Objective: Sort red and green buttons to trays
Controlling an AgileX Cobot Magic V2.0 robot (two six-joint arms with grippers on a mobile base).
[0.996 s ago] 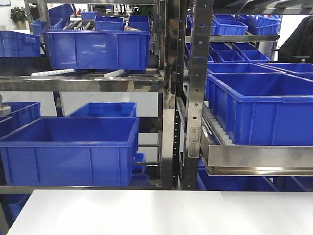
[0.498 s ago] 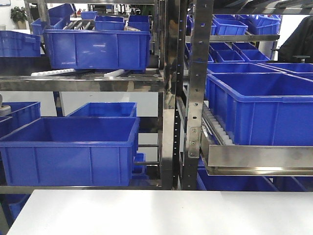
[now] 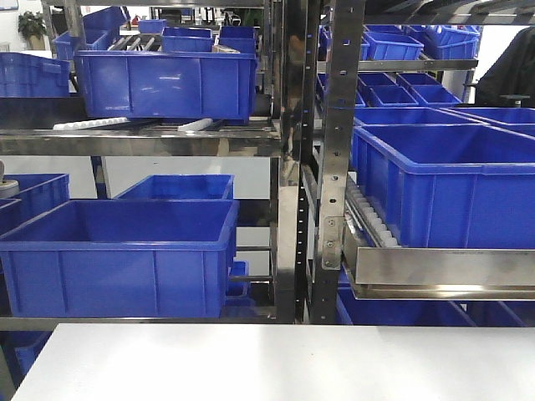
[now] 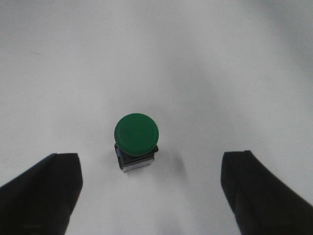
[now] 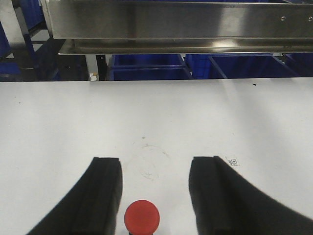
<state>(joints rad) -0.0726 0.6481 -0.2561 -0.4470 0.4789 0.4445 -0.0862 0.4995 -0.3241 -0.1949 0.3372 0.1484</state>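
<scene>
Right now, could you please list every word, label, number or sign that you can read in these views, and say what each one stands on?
No words, brands or numbers are legible in any view.
On the white table, a small square code mark: printed pattern only, too small to read.
The caps of the green button and red button: plain, unmarked.
The blue crates: no label visible.
</scene>
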